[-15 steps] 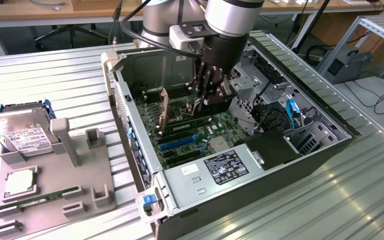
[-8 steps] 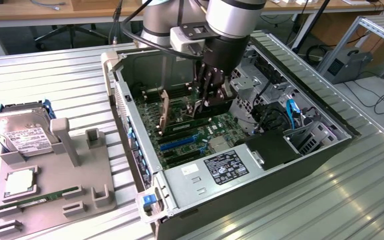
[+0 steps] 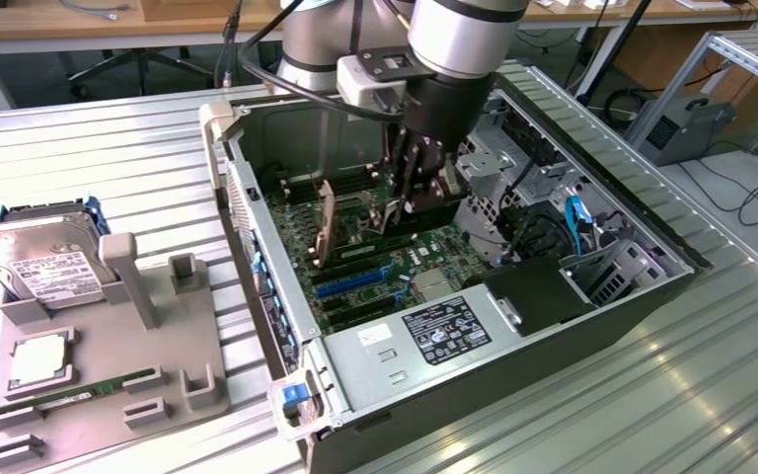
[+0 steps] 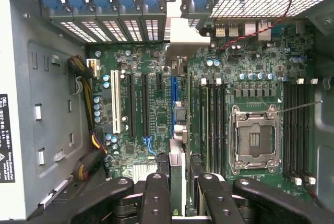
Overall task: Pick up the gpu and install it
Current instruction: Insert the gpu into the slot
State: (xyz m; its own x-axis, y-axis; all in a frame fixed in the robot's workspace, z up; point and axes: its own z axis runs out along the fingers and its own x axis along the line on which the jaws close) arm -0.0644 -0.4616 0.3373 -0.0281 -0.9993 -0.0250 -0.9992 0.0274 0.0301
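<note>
Inside the open computer case (image 3: 268, 296), the gpu (image 4: 178, 130) is held edge-on above the motherboard (image 4: 250, 78). It is pinched by the hand (image 4: 178, 195), over the blue slot (image 4: 173, 98).

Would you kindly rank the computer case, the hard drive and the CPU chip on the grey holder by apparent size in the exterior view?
1. Computer case, by far the largest.
2. Hard drive.
3. CPU chip, smallest, though it lies nearer the camera.

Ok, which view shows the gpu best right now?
The wrist view: the gpu runs edge-on from between the fingers to its silvery bracket, over the motherboard slots. In the exterior view it's a green card with a tan bracket, seen to the left of the gripper fingers.
</note>
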